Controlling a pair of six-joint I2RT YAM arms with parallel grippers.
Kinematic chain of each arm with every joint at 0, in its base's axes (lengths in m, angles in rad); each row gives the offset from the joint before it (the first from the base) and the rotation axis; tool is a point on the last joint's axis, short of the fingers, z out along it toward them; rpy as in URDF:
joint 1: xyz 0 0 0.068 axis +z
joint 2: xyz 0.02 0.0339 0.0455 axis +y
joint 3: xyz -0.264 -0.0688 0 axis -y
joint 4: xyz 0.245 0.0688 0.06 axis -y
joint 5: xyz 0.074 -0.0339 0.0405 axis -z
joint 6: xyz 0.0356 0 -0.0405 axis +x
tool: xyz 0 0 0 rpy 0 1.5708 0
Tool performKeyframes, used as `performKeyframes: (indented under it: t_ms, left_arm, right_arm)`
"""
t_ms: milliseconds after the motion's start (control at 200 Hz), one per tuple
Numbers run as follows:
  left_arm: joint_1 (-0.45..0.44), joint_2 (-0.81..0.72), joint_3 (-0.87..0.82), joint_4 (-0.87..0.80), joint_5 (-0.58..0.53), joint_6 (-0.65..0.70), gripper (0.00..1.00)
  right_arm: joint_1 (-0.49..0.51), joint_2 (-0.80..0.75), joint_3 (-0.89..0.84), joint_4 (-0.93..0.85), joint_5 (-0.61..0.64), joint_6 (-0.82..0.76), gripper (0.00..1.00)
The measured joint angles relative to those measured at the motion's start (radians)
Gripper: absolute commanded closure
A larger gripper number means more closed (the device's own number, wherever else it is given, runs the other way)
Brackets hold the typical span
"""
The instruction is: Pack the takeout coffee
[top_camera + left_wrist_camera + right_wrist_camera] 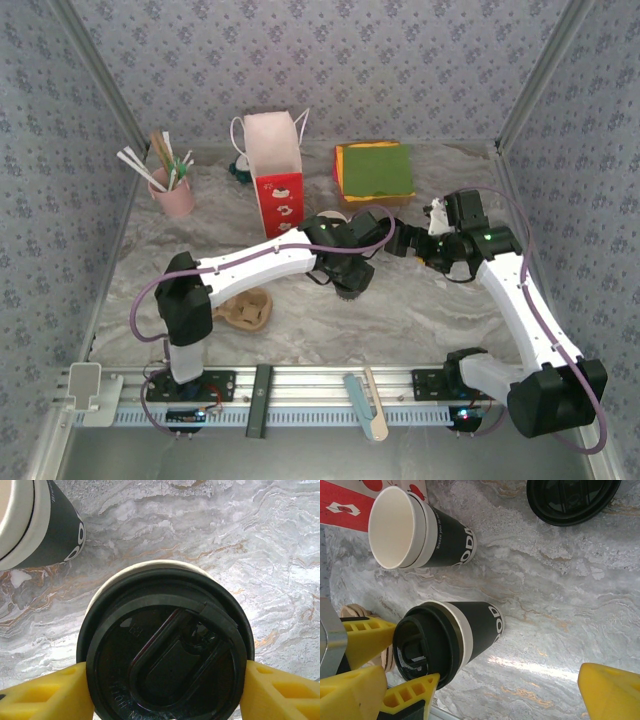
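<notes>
1. While the lidded cup (165, 645) stands upright on the table (225, 540), axis vertical, the left gripper (165, 695) sits directly above, yellow fingers (45, 695) pinching its lid from both sides.
2. The right gripper (480, 700), spread wide and empty, hangs beside, farther off.
3. Its wrist view adds the open cup (415, 530) and a loose lid (572, 500).

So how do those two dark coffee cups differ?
The lidded cup wears a black lid; the open cup has none, showing its white inside. The left tool grips the lidded cup; the open cup stands free. Both are dark with white lettering.
</notes>
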Motion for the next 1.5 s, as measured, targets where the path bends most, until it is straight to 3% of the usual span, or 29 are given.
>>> performKeyframes:
  t_ms: [1499]
  left_arm:
    - [0.0, 0.032, 0.028, -0.01, -0.019, 0.023, 0.32]
  right_arm:
    - [0.0, 0.0, -0.006, 0.002, -0.005, 0.0, 0.0]
